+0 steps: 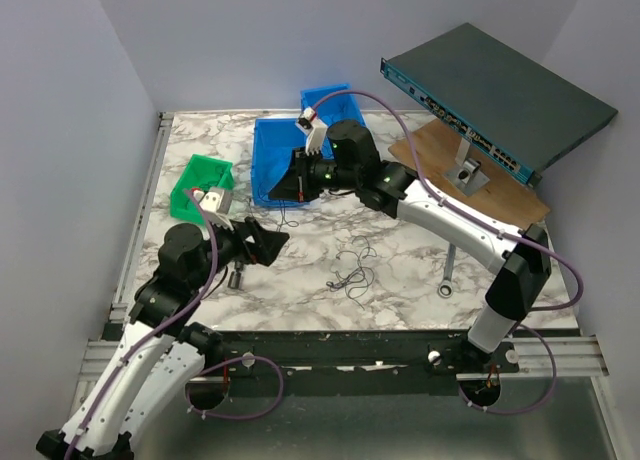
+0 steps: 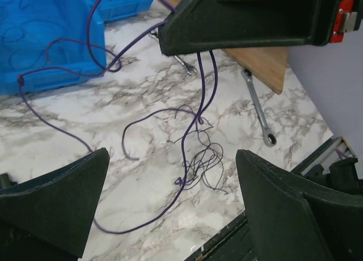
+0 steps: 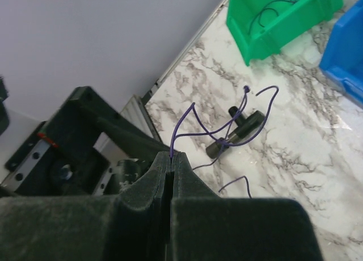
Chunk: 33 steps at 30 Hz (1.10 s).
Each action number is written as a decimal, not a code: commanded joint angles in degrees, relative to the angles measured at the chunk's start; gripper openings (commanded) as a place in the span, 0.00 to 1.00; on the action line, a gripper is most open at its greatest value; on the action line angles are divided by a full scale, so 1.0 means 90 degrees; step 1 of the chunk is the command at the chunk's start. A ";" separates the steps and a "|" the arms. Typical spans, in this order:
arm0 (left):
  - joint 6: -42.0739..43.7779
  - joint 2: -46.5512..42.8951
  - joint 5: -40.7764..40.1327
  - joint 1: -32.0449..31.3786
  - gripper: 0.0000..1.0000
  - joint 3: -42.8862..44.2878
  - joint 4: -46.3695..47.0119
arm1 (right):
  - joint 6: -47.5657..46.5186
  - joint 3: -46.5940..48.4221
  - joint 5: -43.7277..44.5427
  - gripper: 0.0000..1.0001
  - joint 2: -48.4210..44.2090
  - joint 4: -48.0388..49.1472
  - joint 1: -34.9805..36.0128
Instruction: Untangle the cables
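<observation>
**Top external: one strand pinched, knot on the marble**

Right gripper (image 1: 287, 185) hangs at the near edge of the blue bin (image 1: 268, 145). In the right wrist view its fingers (image 3: 148, 196) are pressed together on a thin purple strand (image 3: 180, 125). In the left wrist view that strand drops from it toward the cables (image 2: 201, 164), a small dark knot with loose curls lying on the table (image 1: 300, 292) near the middle, left of the wrench (image 1: 447, 270). The left gripper (image 1: 274, 243) sits left of the knot, just near of the green bin (image 1: 198, 172), with its fingers (image 2: 57, 198) spread wide above the marble.
</observation>
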 commanded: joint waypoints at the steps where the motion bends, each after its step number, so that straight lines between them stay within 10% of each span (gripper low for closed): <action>1: -0.0107 0.0401 0.0818 -0.0020 0.95 0.0072 0.1386 | 0.0355 -0.0108 -0.0599 0.01 -0.0292 0.0039 0.0045; 8: 0.0303 0.0815 0.0211 -0.0178 0.91 0.0382 0.1192 | 0.0501 -0.0147 -0.0688 0.01 -0.0302 0.0008 0.0050; 17: 0.0388 0.1409 0.0419 -0.0378 0.37 0.0372 0.1738 | 0.0614 -0.0231 -0.0735 0.01 -0.0271 0.0051 0.0045; 20: 0.0416 0.1646 0.0398 -0.0442 0.00 0.0480 0.1773 | 0.0577 -0.0311 -0.0759 0.01 -0.0299 0.0076 0.0046; 25: 0.0076 0.1733 -0.0964 -0.0438 0.00 0.0521 0.1095 | 0.0177 -0.0645 0.0246 0.79 -0.0679 -0.0141 0.0045; 33: 0.0140 0.2162 -0.2081 0.0439 0.00 0.0956 0.0096 | -0.0309 -0.2177 0.2407 0.89 -0.1951 0.0032 0.0046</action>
